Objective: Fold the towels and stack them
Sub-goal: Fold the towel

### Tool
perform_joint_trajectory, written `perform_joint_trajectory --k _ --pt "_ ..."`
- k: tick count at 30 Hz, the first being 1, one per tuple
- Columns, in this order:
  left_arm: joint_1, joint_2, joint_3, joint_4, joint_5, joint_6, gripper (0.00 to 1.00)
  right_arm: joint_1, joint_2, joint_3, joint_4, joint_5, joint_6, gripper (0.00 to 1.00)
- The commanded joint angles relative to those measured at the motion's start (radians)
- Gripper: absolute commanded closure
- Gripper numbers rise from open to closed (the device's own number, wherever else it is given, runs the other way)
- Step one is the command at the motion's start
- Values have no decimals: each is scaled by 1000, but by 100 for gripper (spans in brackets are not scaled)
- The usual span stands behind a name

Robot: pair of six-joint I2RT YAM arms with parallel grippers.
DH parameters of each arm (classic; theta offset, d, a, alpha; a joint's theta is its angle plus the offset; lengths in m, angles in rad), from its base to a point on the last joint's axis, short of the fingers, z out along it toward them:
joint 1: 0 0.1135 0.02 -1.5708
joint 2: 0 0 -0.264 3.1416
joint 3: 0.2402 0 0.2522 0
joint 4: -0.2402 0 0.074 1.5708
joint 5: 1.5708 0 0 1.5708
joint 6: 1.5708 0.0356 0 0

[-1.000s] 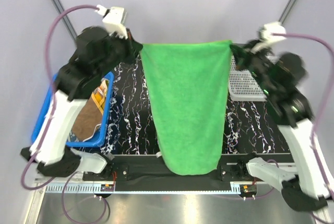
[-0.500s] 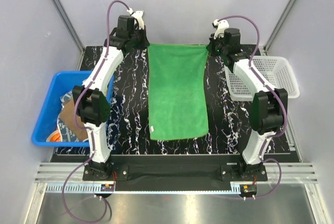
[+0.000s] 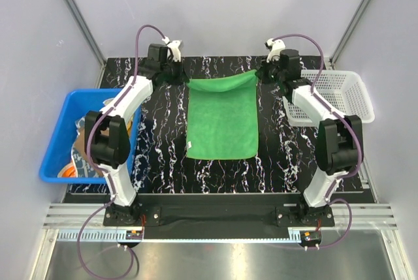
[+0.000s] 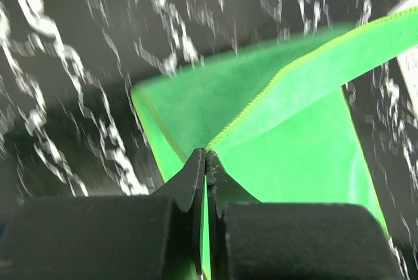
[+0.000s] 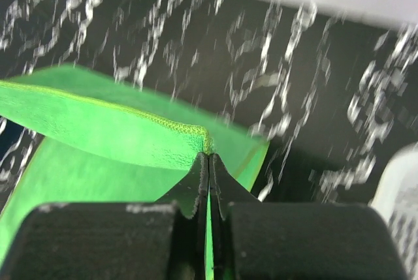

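A plain green towel (image 3: 222, 118) lies spread on the black marbled table (image 3: 163, 136), its near edge flat and its far edge lifted. My left gripper (image 3: 183, 79) is shut on the towel's far left corner (image 4: 215, 140). My right gripper (image 3: 258, 73) is shut on the far right corner (image 5: 204, 138). The far edge sags between the two grippers. More towels (image 3: 86, 146), orange-yellow and brownish, lie crumpled in the blue bin (image 3: 53, 143) at the left.
A white mesh basket (image 3: 339, 97) stands at the table's right edge, close to my right arm. The blue bin is on the table's left part beside my left arm. Grey walls enclose the back and sides.
Both grippers have lowered the towel from hanging high onto the table. They have come down and slightly nearer, and the towel's lower part now lies flat.
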Motion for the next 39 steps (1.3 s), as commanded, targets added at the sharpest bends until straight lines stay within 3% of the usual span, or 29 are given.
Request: perform_joint_trajectory --k 1,6,11,14,19,27,39 --pt "-2 -159 -121 81 62 -19 100 3 -132 -109 -17 -17 65 100" --pt "-31 -271 -321 78 63 -28 100 3 -270 -267 -74 -28 117 100" --pt "-75 -356 -409 48 25 -33 100 4 -372 -374 -140 -39 195 100" --pt "-107 -393 -458 -4 -70 -10 100 7 -425 -440 -166 -23 272 100" --pt "-112 -454 -584 7 -49 -46 100 26 -524 -578 -175 -28 364 100" --pt "-126 -522 -649 -18 -43 -72 100 38 -622 -683 -229 -28 393 100" --pt "-202 -539 -754 -102 -98 -114 98 56 -636 -793 -321 -25 536 97"
